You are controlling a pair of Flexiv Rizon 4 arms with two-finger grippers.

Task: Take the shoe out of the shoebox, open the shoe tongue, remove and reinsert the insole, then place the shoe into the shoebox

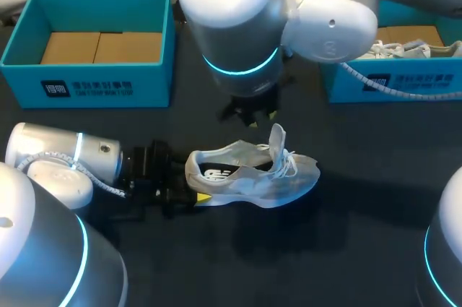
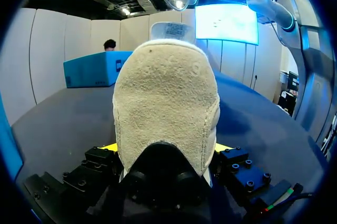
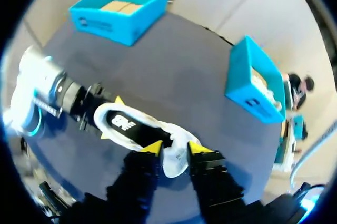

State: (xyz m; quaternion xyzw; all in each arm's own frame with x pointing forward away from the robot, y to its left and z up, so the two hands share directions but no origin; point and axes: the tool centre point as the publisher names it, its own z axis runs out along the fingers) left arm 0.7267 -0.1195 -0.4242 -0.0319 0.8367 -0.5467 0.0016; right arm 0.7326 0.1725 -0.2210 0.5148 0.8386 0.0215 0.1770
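Observation:
A white and grey shoe [image 1: 245, 177] stands on its sole on the dark table, toe to the right. My left gripper [image 1: 189, 190] holds its heel, one yellow tip on each side; in the left wrist view the heel [image 2: 166, 103] fills the gap between the fingers of the left gripper [image 2: 164, 150]. My right gripper [image 1: 261, 118] hangs over the shoe's opening. In the right wrist view the right gripper [image 3: 175, 149] is closing above the raised white tongue [image 3: 176, 162], which stands upright [image 1: 278, 139]. The insole is visible.
An open blue shoebox [image 1: 86, 83] with a cardboard floor stands at the back left. A second blue box [image 1: 390, 89] at the back right holds another shoe [image 1: 404, 48]. Bare dark table lies in front of the shoe.

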